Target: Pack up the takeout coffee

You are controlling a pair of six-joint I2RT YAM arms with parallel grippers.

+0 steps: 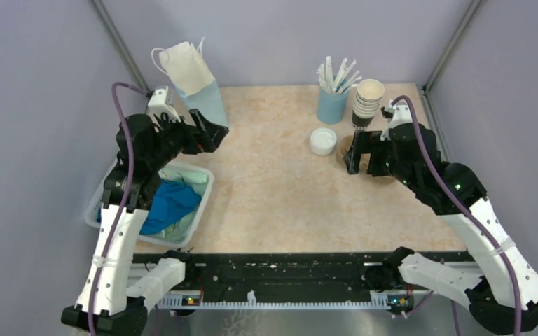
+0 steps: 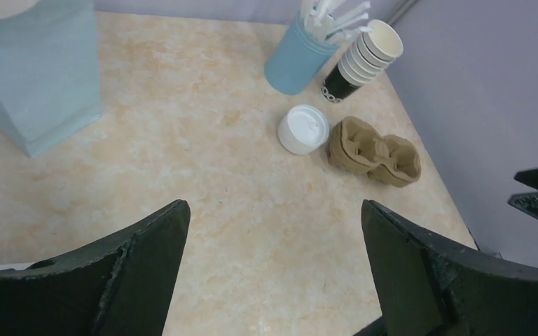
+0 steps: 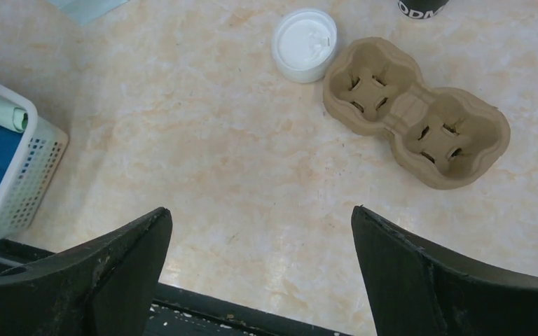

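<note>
Left gripper (image 2: 273, 208) jaws spread wide, nothing between them. It hangs in the air at the left side of the table (image 1: 280, 203), just beside the base of the paper bag (image 1: 196, 80), above the far end of the basket (image 1: 202, 210).

Right gripper (image 3: 260, 212) jaws also wide, holding nothing. It is raised over the right side of the table, and in the top view it covers most of the cup carrier (image 3: 417, 112).

Cup carrier is brown pulp with two wells, both empty, lying flat. Stack of white lids stands just beside the carrier's left end; touching or not, cannot tell. Blue holder (image 1: 332, 105) with white sticks stands at the far edge. Stack of cups (image 1: 368, 98) is just right of it, leaning, without lids, the bottom cup dark.

Bag stands upright at far left, white top, light blue bottom. Basket is white and holds blue and green cloth (image 1: 171, 203).

Takeout coffee: not visible in any view, cannot tell where it is.
</note>
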